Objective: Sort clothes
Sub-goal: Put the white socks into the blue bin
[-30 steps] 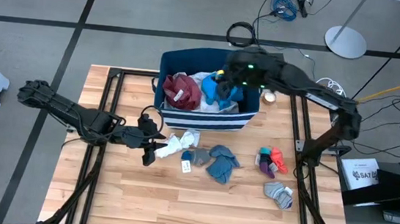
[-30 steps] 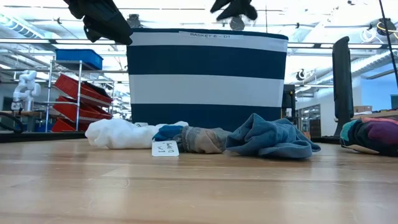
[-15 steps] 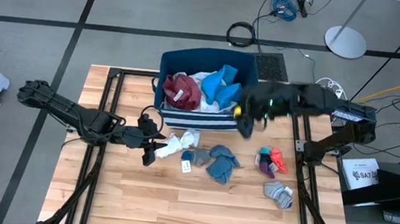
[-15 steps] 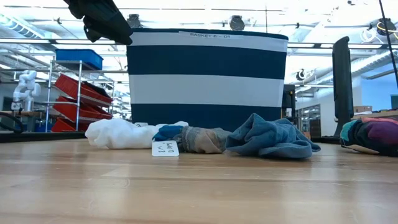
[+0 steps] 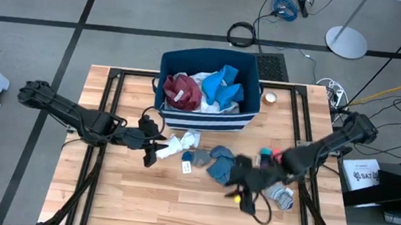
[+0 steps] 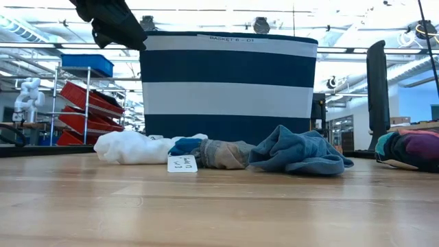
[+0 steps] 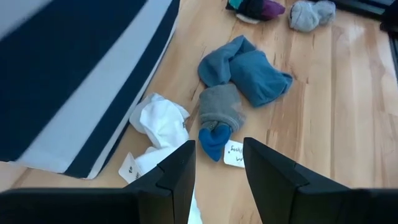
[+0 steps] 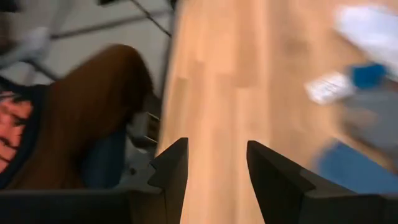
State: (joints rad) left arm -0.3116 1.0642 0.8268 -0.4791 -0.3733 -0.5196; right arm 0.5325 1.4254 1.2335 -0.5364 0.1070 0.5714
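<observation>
Clothes lie on the wooden table in front of the navy striped bin: a white piece, a grey sock with a blue toe, a blue garment, a dark and red bundle and grey socks. A maroon garment and a bright blue one lie inside the bin. My left gripper hovers open above the table just left of the white piece. My right gripper, blurred, is open with nothing between its fingers, over the table near the blue garment.
A paper tag lies by the grey sock. Bare wood stretches toward the near edge. A black frame runs along the table's sides. A person shows beyond the table's edge in the right wrist view.
My right gripper has swung fast from above the bin toward the table's near edge and downward, turning as it went. It now hangs over the wood in front of the blue garment. The clothes on the table lie as before.
</observation>
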